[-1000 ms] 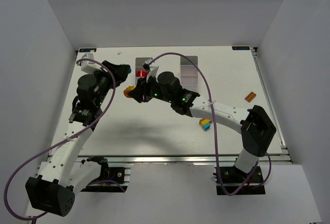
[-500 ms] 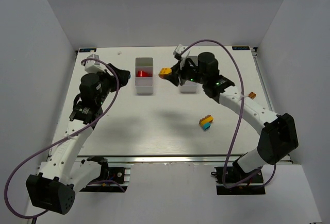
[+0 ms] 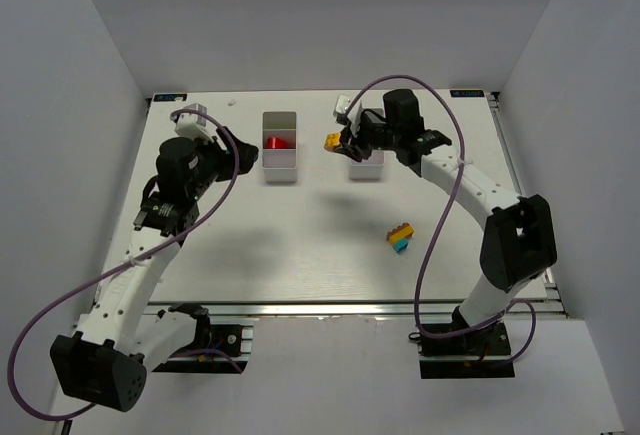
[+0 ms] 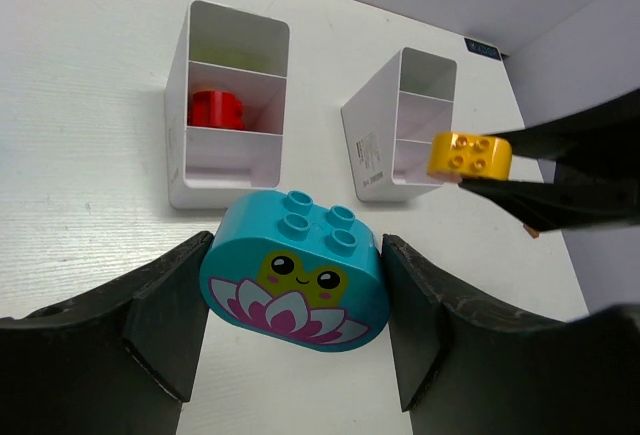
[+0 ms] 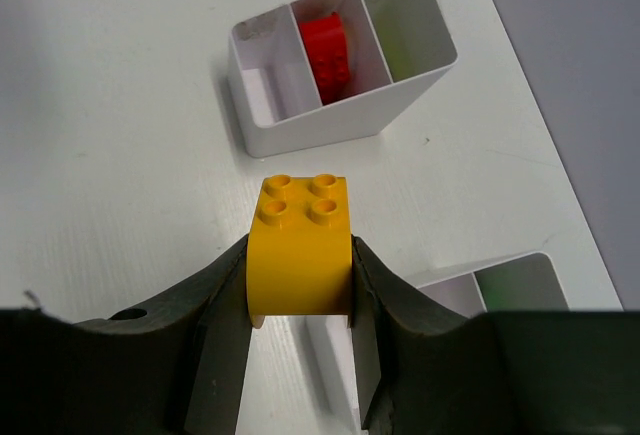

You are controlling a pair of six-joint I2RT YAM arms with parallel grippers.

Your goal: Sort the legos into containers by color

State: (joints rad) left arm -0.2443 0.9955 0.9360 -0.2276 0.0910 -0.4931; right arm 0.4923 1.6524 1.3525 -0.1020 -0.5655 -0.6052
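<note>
Over the far bench (image 3: pixel 300 245), my right hand (image 5: pixel 300 290) grips a yellow brick (image 5: pixel 302 240) between the left bin (image 3: pixel 281 163) and the right bin (image 4: pixel 368 145); my left hand (image 4: pixel 292 300) holds a teal lotus-face brick (image 4: pixel 295 270).

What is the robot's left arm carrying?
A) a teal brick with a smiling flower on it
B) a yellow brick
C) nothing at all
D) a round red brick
A: in the left wrist view the left end effector is closed on the teal brick with the face, while the yellow brick sits in the right end effector.
</note>
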